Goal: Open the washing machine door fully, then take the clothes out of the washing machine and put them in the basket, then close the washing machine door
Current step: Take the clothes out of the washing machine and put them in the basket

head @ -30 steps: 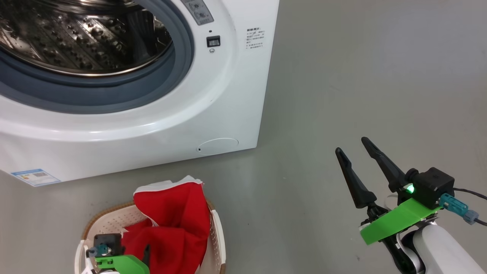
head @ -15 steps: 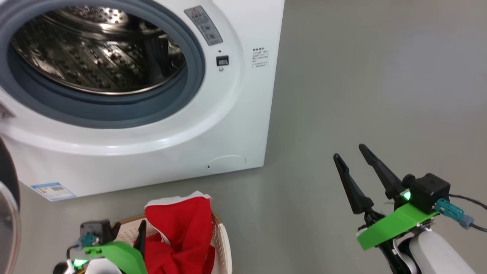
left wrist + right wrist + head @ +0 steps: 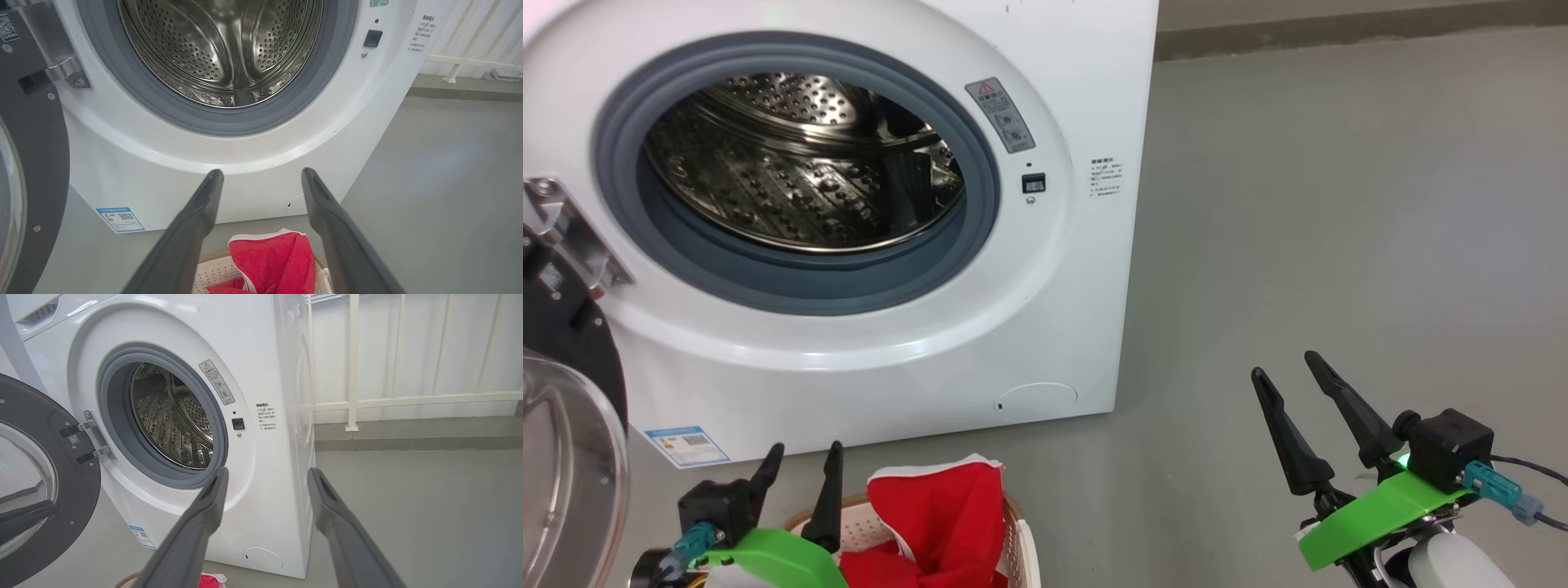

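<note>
The white washing machine (image 3: 1062, 269) fills the upper left of the head view, its steel drum (image 3: 800, 171) bare. The washing machine door (image 3: 564, 392) hangs swung wide open at the far left, black rim and glass bowl showing, also the door (image 3: 45, 490). Red clothes (image 3: 939, 523) with white trim lie in the cream basket (image 3: 1019, 547) on the floor in front. My left gripper (image 3: 800, 453) hovers open just left of the clothes, above the basket, holding nothing. My right gripper (image 3: 1286, 367) stands open over bare floor at the right. The left wrist view looks past the left gripper (image 3: 261, 173) at the clothes (image 3: 273, 257).
Grey floor (image 3: 1339, 204) stretches to the right of the machine. A white railing (image 3: 392, 400) and a low kerb run behind it. A blue energy label (image 3: 686, 445) sits low on the machine's front, with a round hatch (image 3: 1037, 400) near its right corner.
The head camera has tilted up, so the machine and basket sit lower in the picture and the open door came into view. My left gripper has risen out of the basket, clear of the clothes.
</note>
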You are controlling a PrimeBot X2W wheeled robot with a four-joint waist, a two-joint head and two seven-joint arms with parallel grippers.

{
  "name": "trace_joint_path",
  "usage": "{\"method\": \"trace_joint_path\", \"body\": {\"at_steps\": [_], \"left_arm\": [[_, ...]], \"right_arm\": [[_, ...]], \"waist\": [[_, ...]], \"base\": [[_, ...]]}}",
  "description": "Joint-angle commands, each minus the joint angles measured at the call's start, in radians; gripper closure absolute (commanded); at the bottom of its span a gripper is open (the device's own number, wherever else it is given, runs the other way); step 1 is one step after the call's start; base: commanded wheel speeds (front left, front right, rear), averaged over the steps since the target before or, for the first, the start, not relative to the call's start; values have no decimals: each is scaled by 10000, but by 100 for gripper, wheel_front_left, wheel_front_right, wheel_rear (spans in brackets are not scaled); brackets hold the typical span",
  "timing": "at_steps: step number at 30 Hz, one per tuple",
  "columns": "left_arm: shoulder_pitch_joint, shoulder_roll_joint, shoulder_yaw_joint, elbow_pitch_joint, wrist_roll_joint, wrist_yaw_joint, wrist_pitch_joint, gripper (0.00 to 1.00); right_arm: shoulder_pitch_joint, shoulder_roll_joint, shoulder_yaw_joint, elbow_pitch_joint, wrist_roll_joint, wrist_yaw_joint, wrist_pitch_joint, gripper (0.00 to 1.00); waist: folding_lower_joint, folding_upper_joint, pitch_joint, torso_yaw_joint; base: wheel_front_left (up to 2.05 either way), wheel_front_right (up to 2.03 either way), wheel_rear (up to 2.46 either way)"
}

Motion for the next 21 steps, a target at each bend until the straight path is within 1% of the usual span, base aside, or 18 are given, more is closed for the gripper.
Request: {"method": "trace_joint_path", "body": {"at_steps": [1,9,16,21], "left_arm": [[-28,323,464,-559,144,98,-123,0],[1056,363,766,-2876,481,500,-120,0],[1723,530,790,-4581,551,913,309,0],[2268,609,986,-5677,540,1379,647,0]], "right_arm": [[-69,-66,104,-252,114,-7,-63,0],[126,-22,-164,-334,84,-7,-63,0],[245,-40,-250,-408,-2,-7,-63,0],[269,-29,-389,-434,-102,-7,-63,0]], "waist": [[0,0,-163,143],[0,0,-429,243],[0,0,-560,299],[0,0,-634,296]], "base": [[0,0,0],[0,0,0],[0,0,0],[0,0,0]]}}
